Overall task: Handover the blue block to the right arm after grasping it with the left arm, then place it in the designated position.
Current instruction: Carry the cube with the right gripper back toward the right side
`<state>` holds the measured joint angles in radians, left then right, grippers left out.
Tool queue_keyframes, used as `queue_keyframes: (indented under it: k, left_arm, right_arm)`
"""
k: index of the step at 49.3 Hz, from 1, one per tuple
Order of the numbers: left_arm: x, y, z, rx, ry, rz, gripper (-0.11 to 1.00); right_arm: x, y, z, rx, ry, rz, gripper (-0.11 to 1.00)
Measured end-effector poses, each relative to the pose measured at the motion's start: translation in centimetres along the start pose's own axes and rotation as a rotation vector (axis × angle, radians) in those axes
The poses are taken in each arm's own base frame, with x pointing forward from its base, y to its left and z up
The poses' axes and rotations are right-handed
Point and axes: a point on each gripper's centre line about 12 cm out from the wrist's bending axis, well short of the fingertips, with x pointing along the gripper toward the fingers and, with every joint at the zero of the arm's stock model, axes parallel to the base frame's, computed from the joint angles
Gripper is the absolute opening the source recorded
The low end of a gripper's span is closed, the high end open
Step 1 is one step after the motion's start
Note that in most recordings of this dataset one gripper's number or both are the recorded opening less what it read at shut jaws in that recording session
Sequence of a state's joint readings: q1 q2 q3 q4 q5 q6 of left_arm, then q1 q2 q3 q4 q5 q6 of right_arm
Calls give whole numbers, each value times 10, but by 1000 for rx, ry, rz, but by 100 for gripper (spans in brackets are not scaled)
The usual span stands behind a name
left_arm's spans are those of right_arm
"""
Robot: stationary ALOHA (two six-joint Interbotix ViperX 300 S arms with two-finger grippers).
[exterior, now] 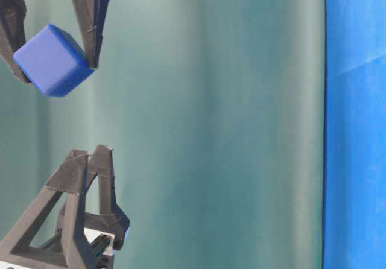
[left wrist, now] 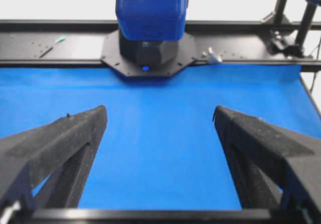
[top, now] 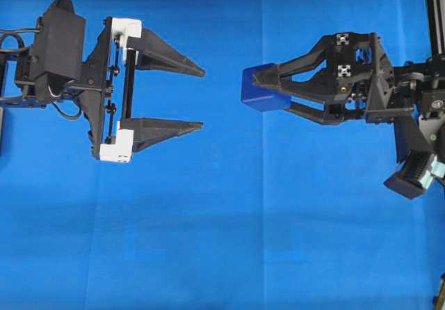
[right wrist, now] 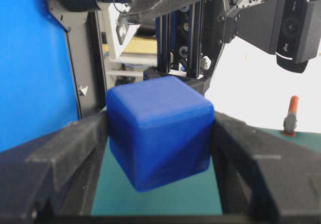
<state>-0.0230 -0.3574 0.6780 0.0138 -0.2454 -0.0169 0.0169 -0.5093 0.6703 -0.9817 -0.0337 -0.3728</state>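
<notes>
Gripping the blue block (top: 259, 90), right hand (top: 268, 91), no readable writing

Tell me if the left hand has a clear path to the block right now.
Probably yes: the left hand is open and faces the block across bare cloth, but the right hand grips it.

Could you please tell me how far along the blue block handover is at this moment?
Handover looks done: the right gripper is shut on the blue block, and the left gripper stands open and empty, apart from it. Left: placing the block on the blue cloth; no marked position shows.
</notes>
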Motion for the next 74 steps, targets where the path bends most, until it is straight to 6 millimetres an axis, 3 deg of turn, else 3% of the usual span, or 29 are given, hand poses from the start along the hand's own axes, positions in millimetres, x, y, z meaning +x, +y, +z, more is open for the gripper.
queue_keyframes:
  k: [11, 31, 46, 74]
  left_arm:
    - [0, 0, 1, 0, -2, 0, 92]
    - [0, 1, -1, 9, 2, 2, 92]
    - [0, 1, 0, 14, 0, 2, 92]
    - [0, 0, 0, 12, 2, 0, 92]
  right_arm:
    - [0, 1, 1, 159, -2, 1, 55]
    - [-7, -1, 3, 869, -2, -8, 55]
    - [-13, -2, 0, 1242, 49, -19, 55]
    - [-16, -1, -2, 1294, 75, -27, 55]
